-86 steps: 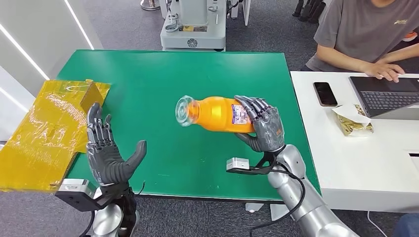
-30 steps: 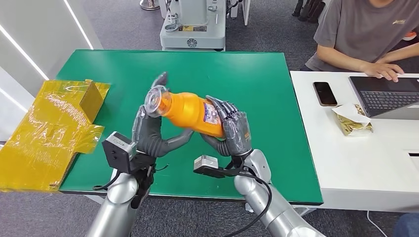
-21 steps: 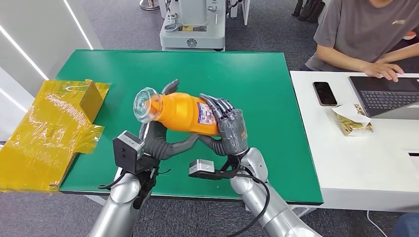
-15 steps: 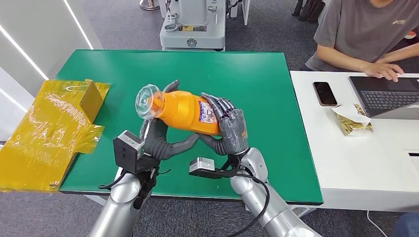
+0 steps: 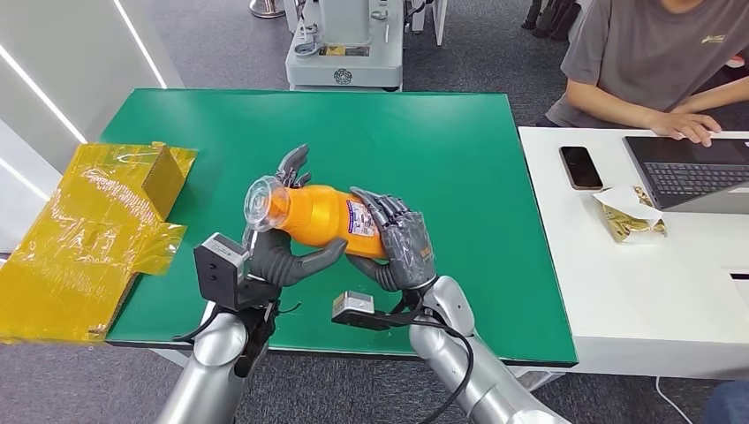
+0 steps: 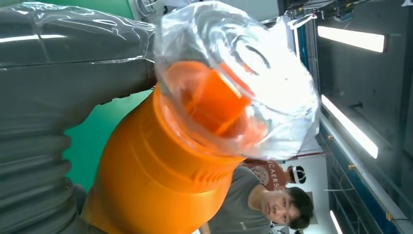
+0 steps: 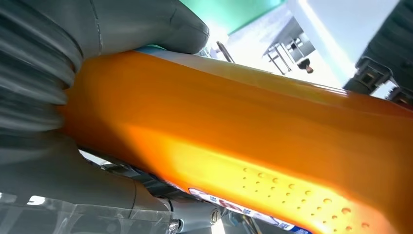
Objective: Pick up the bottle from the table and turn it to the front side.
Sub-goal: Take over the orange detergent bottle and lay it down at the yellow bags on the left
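I had the orange bottle (image 5: 322, 216) up off the green table (image 5: 459, 150), lying on its side in the air between both hands, clear cap (image 5: 261, 203) pointing to the robot's left. The right hand (image 5: 399, 252) was wrapped round the base end, fingers curled over the printed label (image 5: 362, 218). The left hand (image 5: 278, 252) had come in since three seconds back, when it hung spread and empty over the near-left table edge; now its thumb cupped the shoulder from below and its fingers rose behind the neck. Over the last second the bottle sank a little and drew nearer the body. From the left wrist the cap (image 6: 234, 83) loomed close. I judged this a two-handed regrasp: the label faced mostly upward, so the turn to the front looked unfinished.
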`<state>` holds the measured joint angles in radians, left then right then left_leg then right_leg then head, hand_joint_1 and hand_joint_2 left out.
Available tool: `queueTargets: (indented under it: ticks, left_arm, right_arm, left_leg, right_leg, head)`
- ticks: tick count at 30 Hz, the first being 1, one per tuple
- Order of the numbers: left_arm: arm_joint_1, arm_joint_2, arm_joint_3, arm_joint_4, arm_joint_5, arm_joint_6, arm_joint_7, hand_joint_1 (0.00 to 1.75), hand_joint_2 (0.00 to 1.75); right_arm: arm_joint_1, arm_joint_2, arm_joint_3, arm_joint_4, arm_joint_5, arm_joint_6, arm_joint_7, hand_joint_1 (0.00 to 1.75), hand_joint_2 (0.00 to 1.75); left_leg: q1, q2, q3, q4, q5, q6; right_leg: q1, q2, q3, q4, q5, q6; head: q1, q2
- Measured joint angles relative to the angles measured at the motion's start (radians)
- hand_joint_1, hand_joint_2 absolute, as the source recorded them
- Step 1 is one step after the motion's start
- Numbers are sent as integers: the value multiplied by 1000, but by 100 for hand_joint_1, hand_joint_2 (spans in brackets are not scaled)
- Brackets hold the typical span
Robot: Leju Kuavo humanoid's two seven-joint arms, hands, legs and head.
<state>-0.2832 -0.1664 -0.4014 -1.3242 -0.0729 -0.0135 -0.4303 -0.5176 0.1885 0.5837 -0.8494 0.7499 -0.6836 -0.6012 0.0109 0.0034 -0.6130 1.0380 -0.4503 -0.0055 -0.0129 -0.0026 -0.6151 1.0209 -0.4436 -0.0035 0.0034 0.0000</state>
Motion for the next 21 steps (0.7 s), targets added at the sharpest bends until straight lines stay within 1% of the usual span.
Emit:
queueTargets:
  ticks: [10, 15, 21]
  left_arm:
    - [9, 2, 6, 14, 3, 0, 2, 0, 175]
    - [16, 2, 6, 21, 3, 0, 2, 0, 175]
    - [18, -1, 4, 28, 3, -2, 6, 0, 175]
  right_arm:
    - [-10, -5, 14, 49, -18, 0, 3, 175, 175]
    - [-11, -6, 11, 56, -2, 0, 6, 175, 175]
    - [-9, 0, -42, 43, 48, 0, -24, 175, 175]
  left_leg:
    - [0, 0, 0, 0, 0, 0]
    - [0, 0, 0, 0, 0, 0]
    - [0, 0, 0, 0, 0, 0]
  right_leg:
    - [0, 0, 0, 0, 0, 0]
    - [0, 0, 0, 0, 0, 0]
    - [0, 0, 0, 0, 0, 0]
  head:
    - [0, 0]
    - [0, 0]
    - [0, 0]
